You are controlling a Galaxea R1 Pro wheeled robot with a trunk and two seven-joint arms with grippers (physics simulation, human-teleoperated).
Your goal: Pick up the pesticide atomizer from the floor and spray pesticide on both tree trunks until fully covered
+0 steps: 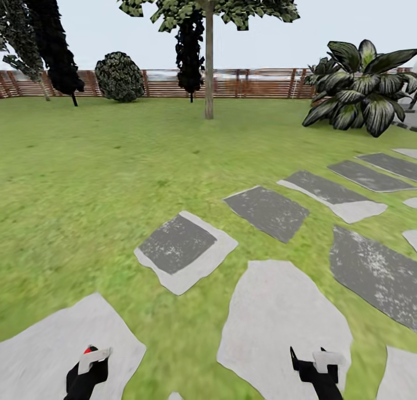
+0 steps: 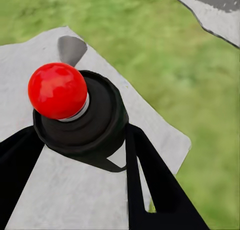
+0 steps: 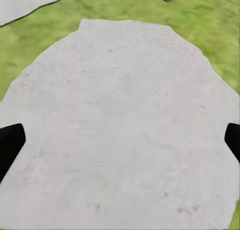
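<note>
Left jaws clamp atomizer [image 2: 75, 115]; right gripper [image 3: 120, 145] open, empty. Trunk [image 1: 209, 64] far across lawn: drive closer, keep red tip forward, then spray.

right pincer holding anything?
No: the right pincer is open, its fingers wide apart over a bare pale paving slab.

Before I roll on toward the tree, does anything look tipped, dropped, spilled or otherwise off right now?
Nothing stands out. The pesticide atomizer sits gripped between the left gripper's fingers, red tip up. The right gripper is open and empty above a pale stepping stone. The tree trunk ahead stands straight.
</note>
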